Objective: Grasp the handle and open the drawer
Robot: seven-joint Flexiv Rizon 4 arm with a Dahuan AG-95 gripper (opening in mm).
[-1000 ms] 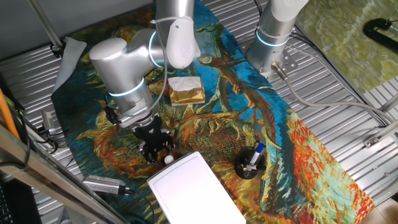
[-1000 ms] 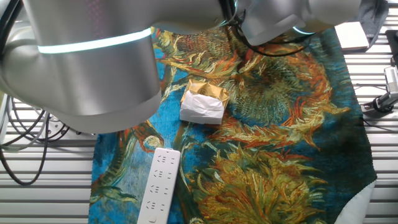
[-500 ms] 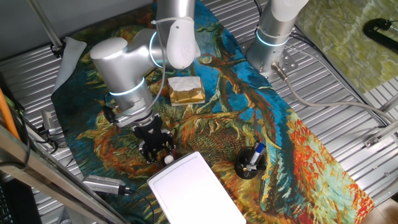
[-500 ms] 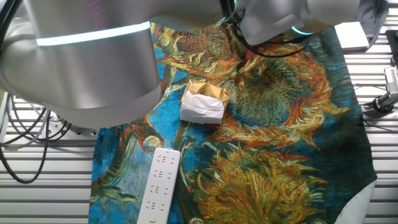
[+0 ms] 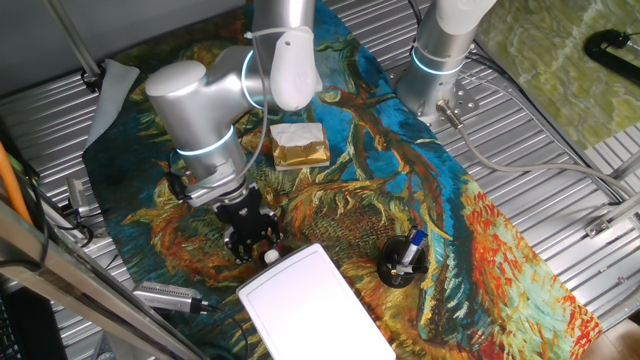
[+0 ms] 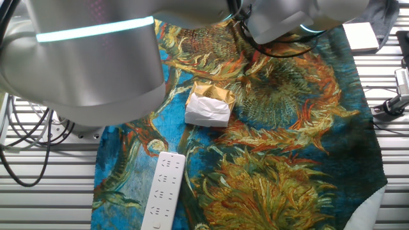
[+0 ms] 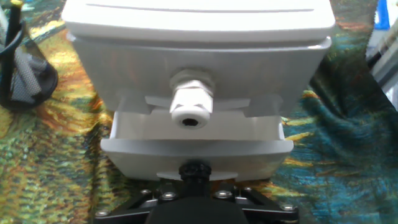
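Note:
The drawer box [image 5: 312, 300] is a flat-topped white box at the front edge of the painted cloth. In the hand view it fills the frame [image 7: 199, 37]. Its upper drawer is closed and has a round white knob [image 7: 189, 107]. The lower drawer [image 7: 196, 149] is slid partly out towards me, and its inside shows as a shallow tray. My gripper [image 7: 194, 182] is right against the lower drawer's front, with the jaws closed together at its middle where a dark handle stub [image 7: 194, 169] shows. In the fixed view the gripper [image 5: 250, 238] sits low at the box's left end.
A gold-and-white foil block [image 5: 300, 145] lies behind the gripper; it also shows in the other fixed view [image 6: 208, 105]. A black cup with pens [image 5: 403, 262] stands right of the box. A white power strip [image 6: 163, 190] and a grey tool [image 5: 165, 295] lie nearby.
The arm's elbow has shifted very slightly. The gripper, the box and the other objects look the same.

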